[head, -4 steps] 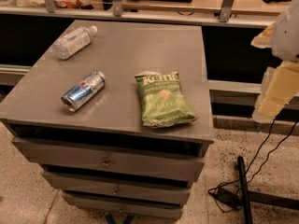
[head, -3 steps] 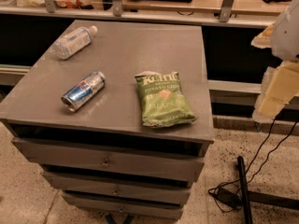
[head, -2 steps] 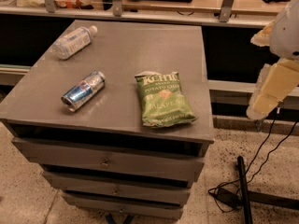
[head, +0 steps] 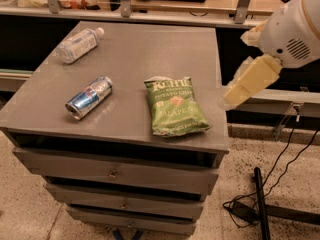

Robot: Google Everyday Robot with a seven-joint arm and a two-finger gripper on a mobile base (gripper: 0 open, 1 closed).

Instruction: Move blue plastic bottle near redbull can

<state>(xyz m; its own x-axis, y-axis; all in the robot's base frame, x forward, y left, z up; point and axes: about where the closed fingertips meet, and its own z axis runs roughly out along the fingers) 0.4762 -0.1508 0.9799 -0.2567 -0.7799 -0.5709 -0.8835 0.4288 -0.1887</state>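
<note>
The blue plastic bottle (head: 77, 45) lies on its side at the far left corner of the grey cabinet top (head: 150, 49), its white cap pointing right. The redbull can (head: 89, 97) lies on its side nearer the front left, well apart from the bottle. My gripper (head: 235, 94) hangs off the right edge of the cabinet, above the level of the top, under the white arm (head: 292, 31). It is far from both the bottle and the can and holds nothing that I can see.
A green Kettle jalapeño chips bag (head: 175, 106) lies flat at the front right, between the gripper and the can. The cabinet has drawers (head: 115, 174) below. Black cables (head: 260, 204) lie on the floor at the right. A shelf rail (head: 150, 11) runs behind.
The gripper has moved left toward the cabinet's right edge. The bottle, can and chips bag have not moved.
</note>
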